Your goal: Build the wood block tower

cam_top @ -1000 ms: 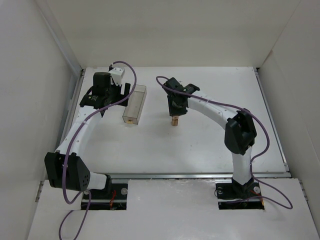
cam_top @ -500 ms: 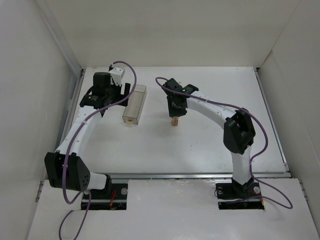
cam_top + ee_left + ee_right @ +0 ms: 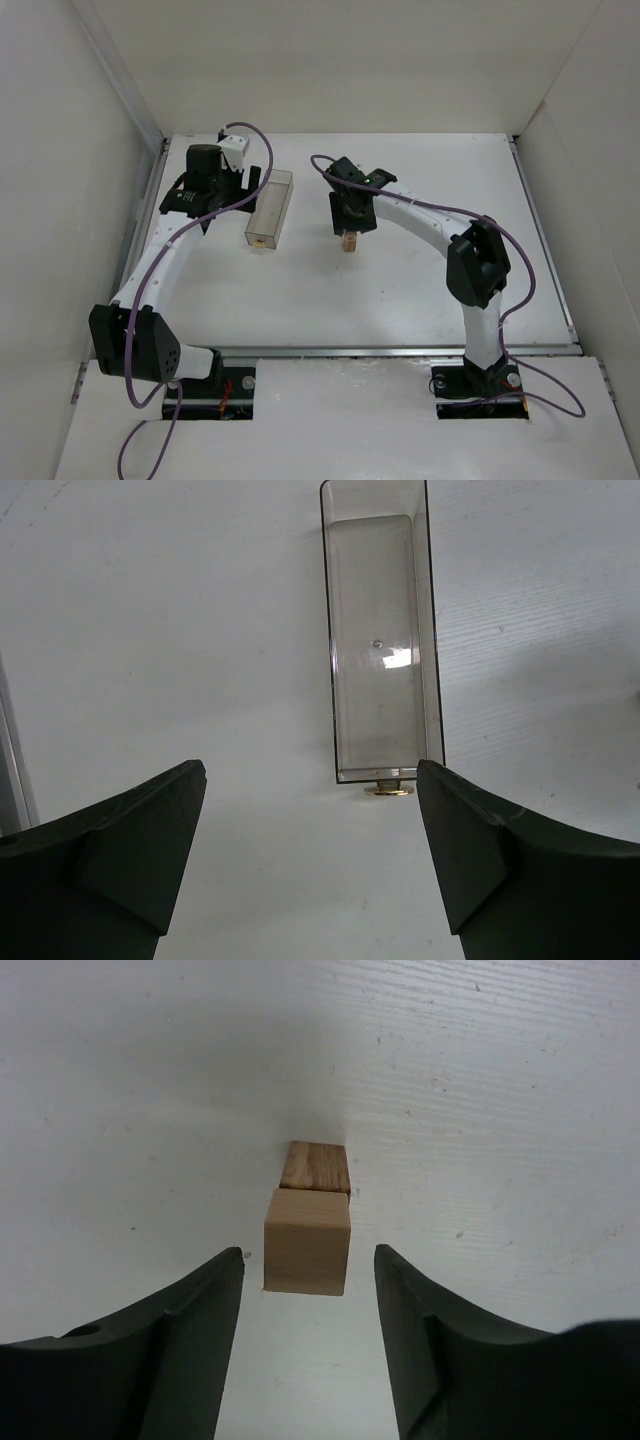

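The wood block tower (image 3: pixel 350 241) stands mid-table as a short tan column. In the right wrist view its light-tan cube (image 3: pixel 307 1242) is nearest, and a darker wood block (image 3: pixel 316 1165) shows just beyond it, touching. My right gripper (image 3: pixel 351 213) is open. It hangs over the tower's far side, and its fingers (image 3: pixel 200 1310) flank the cube without touching it. My left gripper (image 3: pixel 207 188) is open and empty at the far left. In the left wrist view (image 3: pixel 310 780) it has only bare table between its jaws.
A long clear plastic box (image 3: pixel 270 208) lies between the arms, also in the left wrist view (image 3: pixel 380 630), with a small gold disc (image 3: pixel 388 791) at its near end. White walls enclose the table on the left, back and right.
My right gripper has opened wider over the block tower. The blocks stayed in place. The left arm has not moved.
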